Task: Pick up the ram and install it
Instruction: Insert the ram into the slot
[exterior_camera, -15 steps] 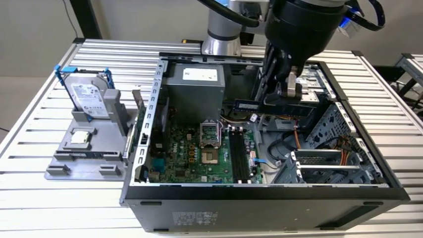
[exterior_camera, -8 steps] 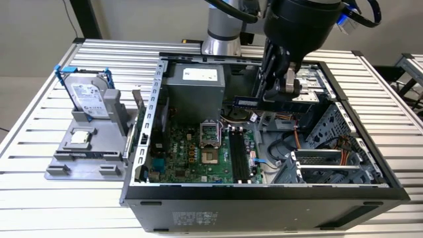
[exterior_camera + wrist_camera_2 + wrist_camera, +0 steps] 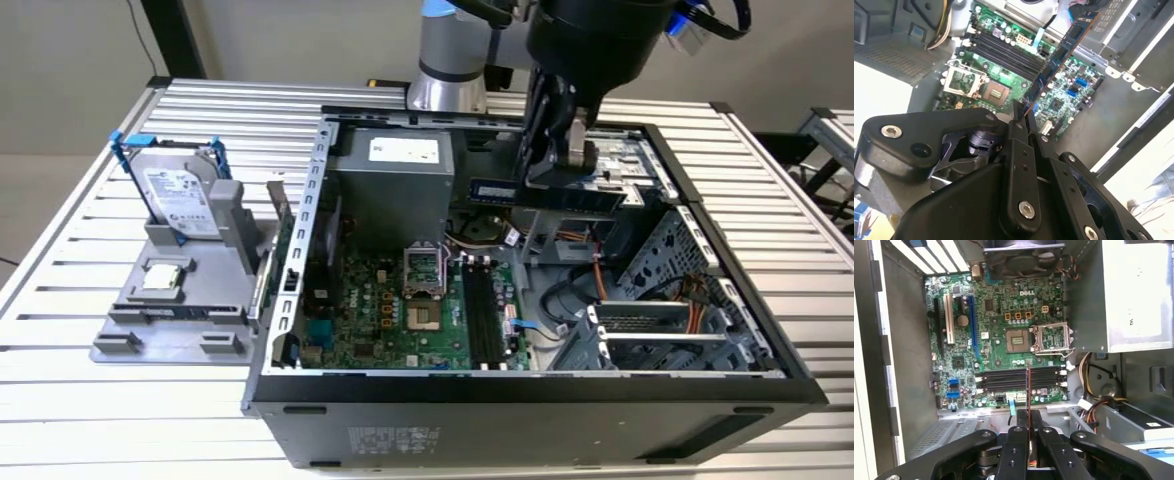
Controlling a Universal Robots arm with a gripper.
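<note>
- Above case (image 3: 534, 395), gripper (image 3: 571, 175) fingers clamped narrow on ram (image 3: 601, 197) end.
- Ram airborne, at 1 o'clock from memory slots (image 3: 483, 315), exterior view.
- First wrist view: edge-on ram overlaps slots.

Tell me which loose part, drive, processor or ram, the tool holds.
The ram: the long narrow stick clamped in the tool over the open case. The drive and processor sit on the grey stand outside it.

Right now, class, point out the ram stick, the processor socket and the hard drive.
ram stick (image 3: 1058, 59): second wrist view, middle of its flat side.
processor socket (image 3: 1017, 341): first wrist view, centre of the open square.
hard drive (image 3: 180, 190): exterior view, its labelled face.
</note>
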